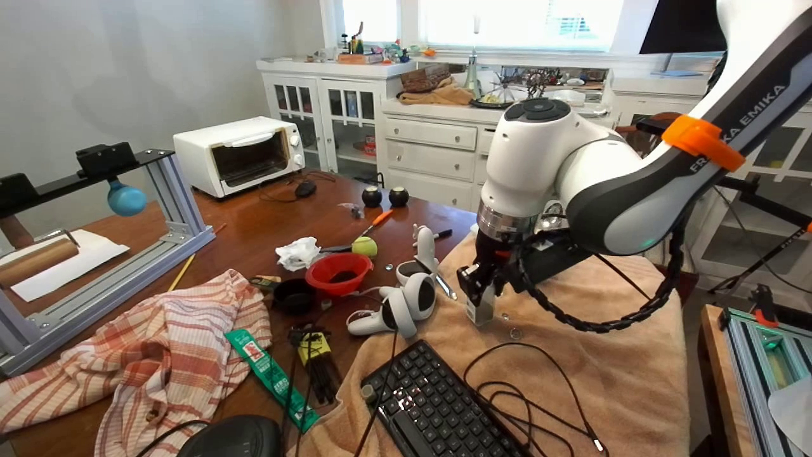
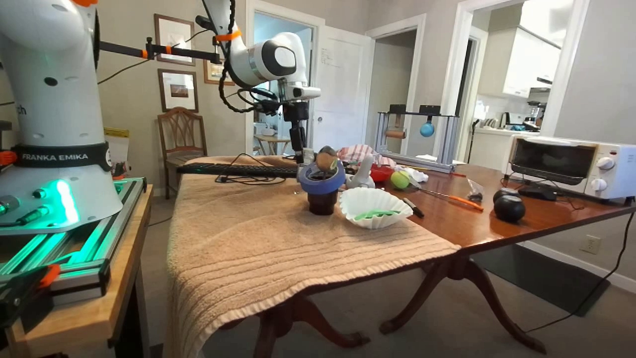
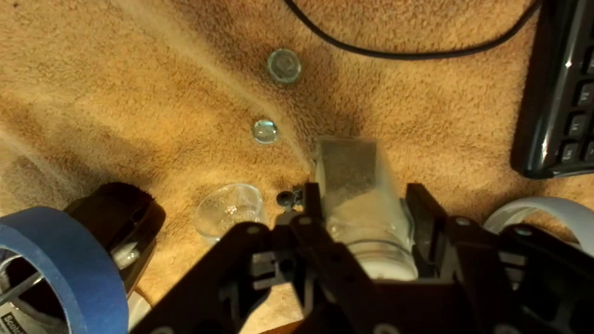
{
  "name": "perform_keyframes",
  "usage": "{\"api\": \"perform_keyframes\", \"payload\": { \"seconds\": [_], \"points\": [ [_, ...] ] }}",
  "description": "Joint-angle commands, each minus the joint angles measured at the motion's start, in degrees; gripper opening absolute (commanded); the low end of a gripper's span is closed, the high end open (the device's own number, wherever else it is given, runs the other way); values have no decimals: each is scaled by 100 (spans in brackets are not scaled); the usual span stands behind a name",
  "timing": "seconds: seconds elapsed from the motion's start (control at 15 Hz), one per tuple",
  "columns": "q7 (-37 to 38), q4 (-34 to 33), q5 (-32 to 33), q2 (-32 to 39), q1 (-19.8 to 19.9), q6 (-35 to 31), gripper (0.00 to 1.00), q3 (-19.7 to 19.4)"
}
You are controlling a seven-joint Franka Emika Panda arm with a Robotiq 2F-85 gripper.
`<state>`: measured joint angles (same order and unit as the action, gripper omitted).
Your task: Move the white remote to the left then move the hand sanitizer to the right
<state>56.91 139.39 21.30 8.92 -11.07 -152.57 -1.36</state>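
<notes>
The brown table (image 2: 437, 221) is the biggest thing. A tan towel (image 2: 238, 233) covers one end and hangs off the edge at the lower left of the frame in an exterior view, so a thing moved too far that way could drop. The robot arm (image 1: 539, 158) reaches in from the upper right of the frame in an exterior view, and its claw (image 3: 364, 197) points down. It is the only arm here.

The black keyboard (image 3: 564, 102) fills the upper right of the wrist view. A roll of blue tape (image 3: 97, 273) fills the lower left. In an exterior view, one white remote (image 1: 399, 311) lies near the claw, to its left in the frame, and another white remote (image 1: 426, 247) lies behind that.

The hand sanitizer (image 3: 357, 195), a clear bottle, is right between the claw's two fingers, just right of the middle in the wrist view. Its long side runs from the pale cap, low and near the palm, up and a bit left to its bottom. The fingers seem to press both sides, so the claw looks to be holding it. Nobody can tell if the bottom touches the towel. This is likely the second half of the job.

A little clear cup (image 3: 227, 208) sits just left of the claw and could get bumped. Two glass beads (image 3: 284, 66) lie higher up. Past them, the towel at the upper left gives the most room.
</notes>
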Motion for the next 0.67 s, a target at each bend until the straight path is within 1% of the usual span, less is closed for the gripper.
{"api": "perform_keyframes", "payload": {
  "seconds": [0.0,0.33,0.47,0.6],
  "points": [
    [-405,-627,-300,497,40,581,23,155],
    [-678,-1277,-289,1049,-9,956,23,104],
    [-699,-1427,-270,1142,-52,1035,23,79],
    [-795,-1506,-412,1197,-31,1115,23,126]
  ]
}}
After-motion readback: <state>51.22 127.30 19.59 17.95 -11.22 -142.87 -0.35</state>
